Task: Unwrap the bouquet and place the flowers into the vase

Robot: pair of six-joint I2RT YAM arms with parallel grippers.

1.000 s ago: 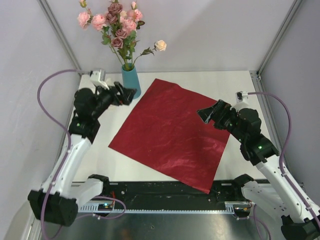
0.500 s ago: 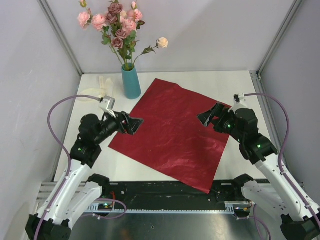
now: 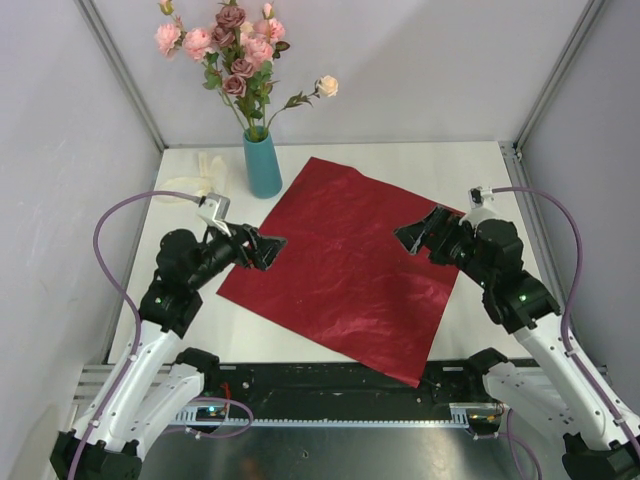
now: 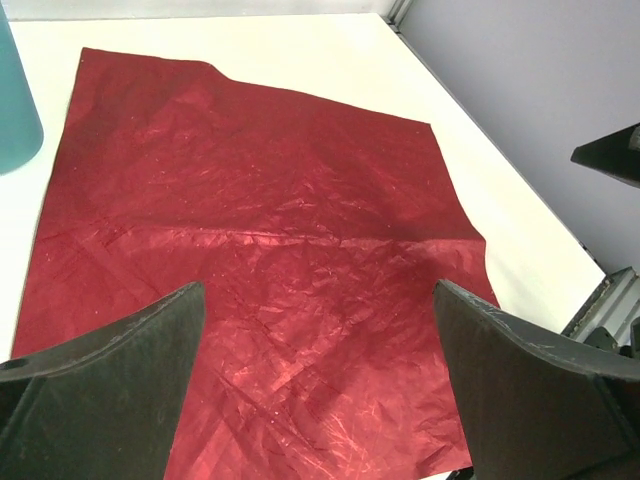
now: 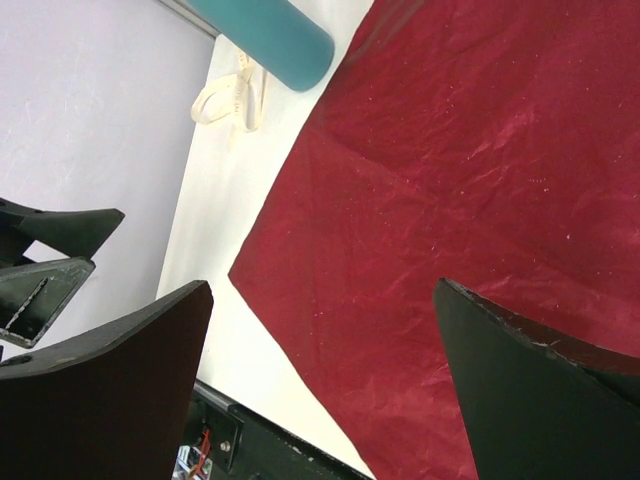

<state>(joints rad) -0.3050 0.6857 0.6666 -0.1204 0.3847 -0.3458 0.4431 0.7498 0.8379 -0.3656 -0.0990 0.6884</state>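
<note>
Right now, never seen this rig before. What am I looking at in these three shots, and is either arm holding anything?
Two robot arms stand bolted at the near edge of a white table. The overhead shot looks down from behind them: left gripper, right gripper. The other two come from wrist cameras; the dark wedges are each gripper's own fingers. A dark red wrapping sheet lies flat on the table. Back left, a teal vase holds the flowers, a cream ribbon beside it. Both grippers are open, holding nothing.

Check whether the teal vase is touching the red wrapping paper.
Apart. The left wrist view shows a strip of bare white table between the vase and the left edge of the wrapping paper.
</note>
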